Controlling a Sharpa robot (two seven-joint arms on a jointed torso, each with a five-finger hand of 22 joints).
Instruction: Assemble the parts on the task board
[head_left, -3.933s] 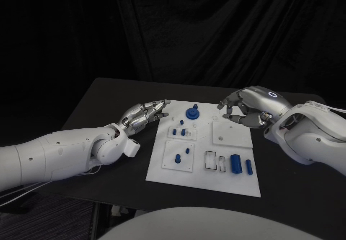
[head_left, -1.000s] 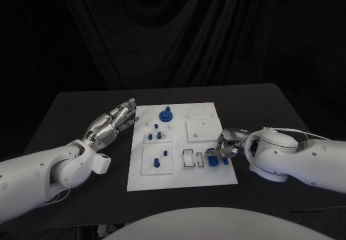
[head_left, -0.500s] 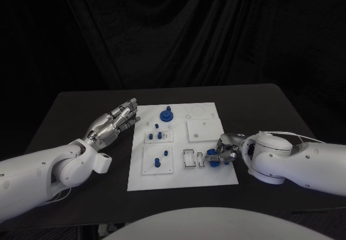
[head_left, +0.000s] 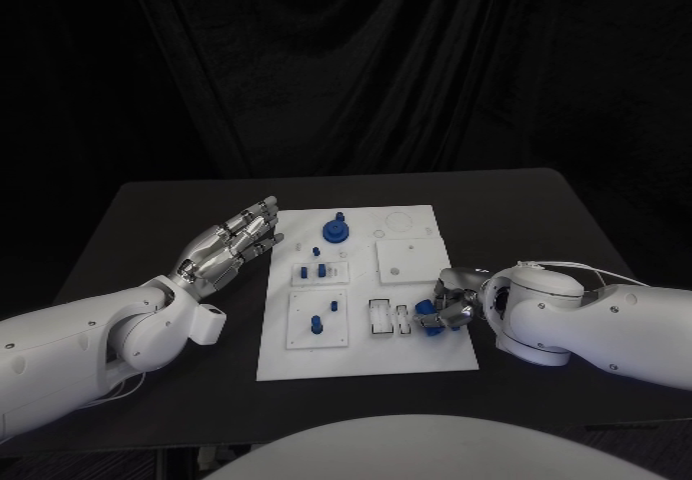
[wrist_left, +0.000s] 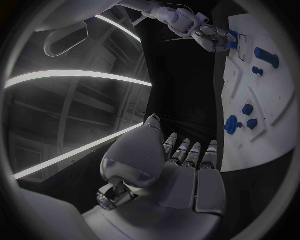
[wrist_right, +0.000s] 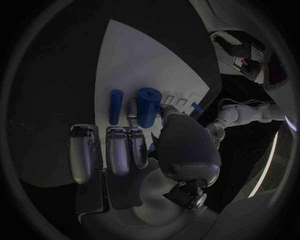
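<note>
The white task board (head_left: 361, 345) lies mid-table. My right hand (head_left: 450, 308) is low over its near right edge. Its thumb (wrist_right: 177, 120) and a fingertip press opposite sides of a thick blue cylinder (wrist_right: 148, 107) that lies on the board, also seen as the cylinder (head_left: 427, 308). A thin blue rod (wrist_right: 115, 106) lies parallel just beside it. My left hand (head_left: 231, 245) hovers open, fingers straight, along the board's left edge and touches nothing. The left wrist view shows the left hand (wrist_left: 181, 170), the board (wrist_left: 262, 130) and the right hand (wrist_left: 212, 37).
A blue round piece with a peg (head_left: 335, 232) stands at the board's far end. Small blue pegs (head_left: 310, 270) and another peg (head_left: 315, 324) stand in white sub-plates on the left. Two rectangular slots (head_left: 378, 317) sit near the right hand. Bare black table (head_left: 548, 220) surrounds the board.
Since 3.9 s ago the right hand came from the board's far right down to its near right edge and closed around the thick cylinder. The left hand kept its pose.
</note>
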